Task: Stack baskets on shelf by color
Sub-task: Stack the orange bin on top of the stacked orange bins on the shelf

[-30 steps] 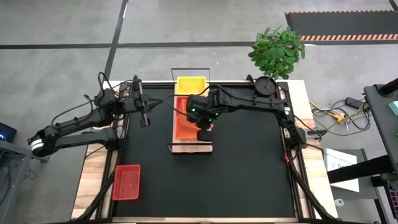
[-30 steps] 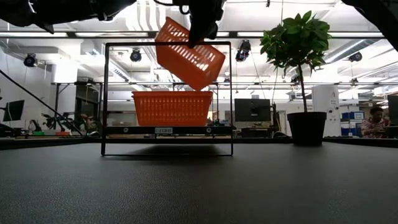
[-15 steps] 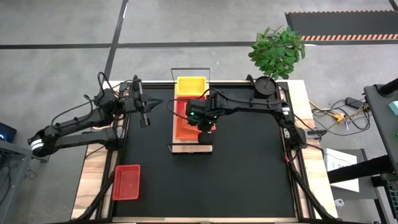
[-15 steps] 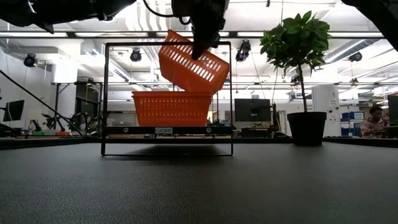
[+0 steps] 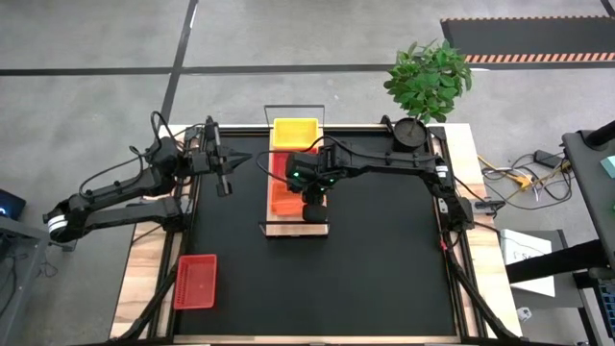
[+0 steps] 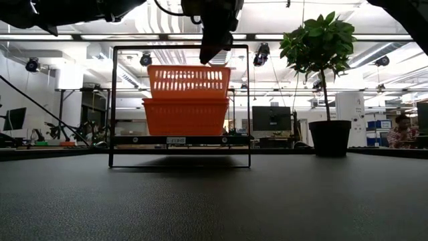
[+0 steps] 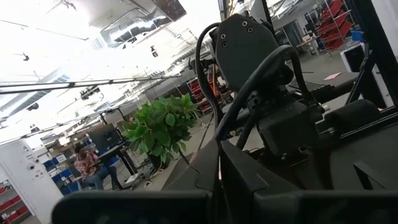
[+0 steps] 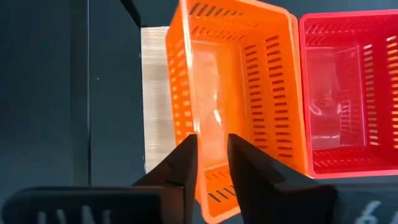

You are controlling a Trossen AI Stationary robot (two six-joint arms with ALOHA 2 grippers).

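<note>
Baskets came first: the upper orange basket [image 6: 188, 82] sat level, nested on the lower orange basket [image 6: 185, 117], at the near end of the shelf [image 8: 153, 99]. Beside that stack we saw a red basket [image 8: 339, 93] at mid-shelf and a yellow basket [image 5: 295, 132] at the far end. Another red basket [image 5: 195, 282] lay on the black mat's left edge, well apart from the shelf.

Our right gripper [image 8: 211, 155] hung just above the orange stack, over one rim, its fingers [image 8: 181, 163] slightly parted; in the wrist view the rim still sat between them, but we judged the basket released. Our left gripper [image 5: 224, 171] waited off to the shelf's left, fingers together and empty.

We judged the step in hand to be letting go cleanly. Doing it well called for parting the fingers a little wider and rising straight up, so no fingertip snagged the mesh and tipped the top basket. The lone red basket looked like the next job, bound for the red one on the shelf.
</note>
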